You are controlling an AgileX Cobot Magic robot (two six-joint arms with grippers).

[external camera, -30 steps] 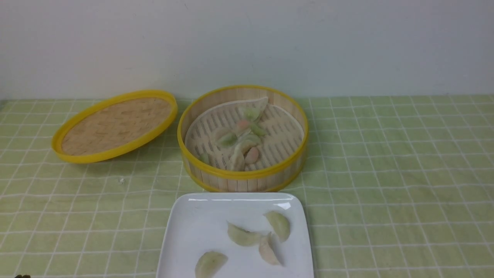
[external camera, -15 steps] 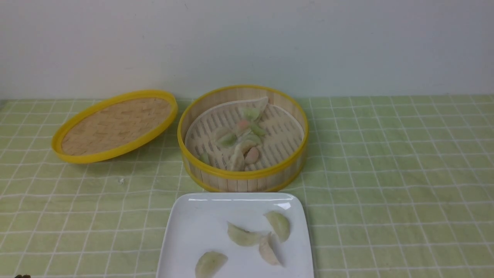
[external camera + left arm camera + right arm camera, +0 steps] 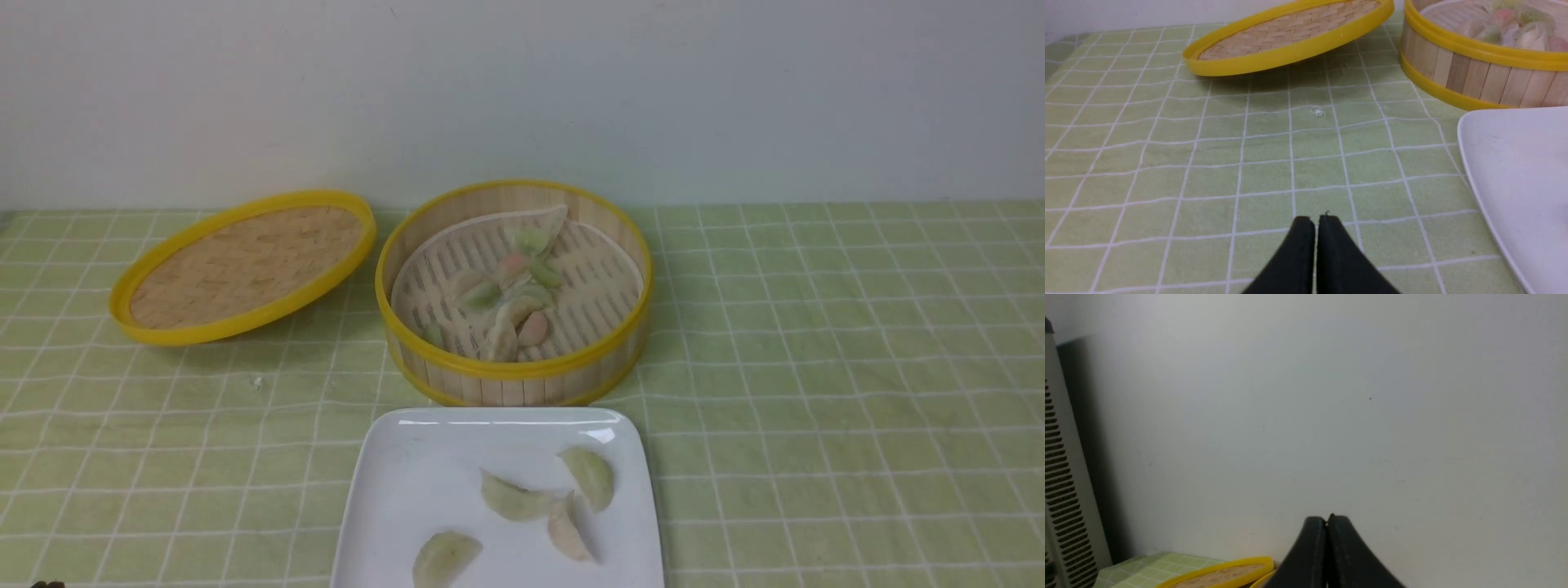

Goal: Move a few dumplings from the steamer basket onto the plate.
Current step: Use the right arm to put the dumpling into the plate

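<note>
The steamer basket [image 3: 514, 380] stands at the middle of the table with several dumplings [image 3: 510, 298] piled on its slotted floor. In front of it the white plate [image 3: 424, 482] holds several pale dumplings [image 3: 539, 502]. My left gripper [image 3: 1316, 220] is shut and empty, low over the cloth to the left of the plate [image 3: 1515, 171] and the steamer basket [image 3: 1470, 77]. My right gripper [image 3: 1327, 519] is shut and empty too, raised and facing the white wall. Neither gripper shows in the front view.
The shallow woven lid [image 3: 245, 265] with its yellow rim leans on the cloth left of the basket; the lid [image 3: 1290, 36] also shows in the left wrist view. A green checked tablecloth [image 3: 816, 367] covers the table. A small white crumb [image 3: 257, 381] lies on it. A vented grey panel [image 3: 1061, 477] stands by the wall.
</note>
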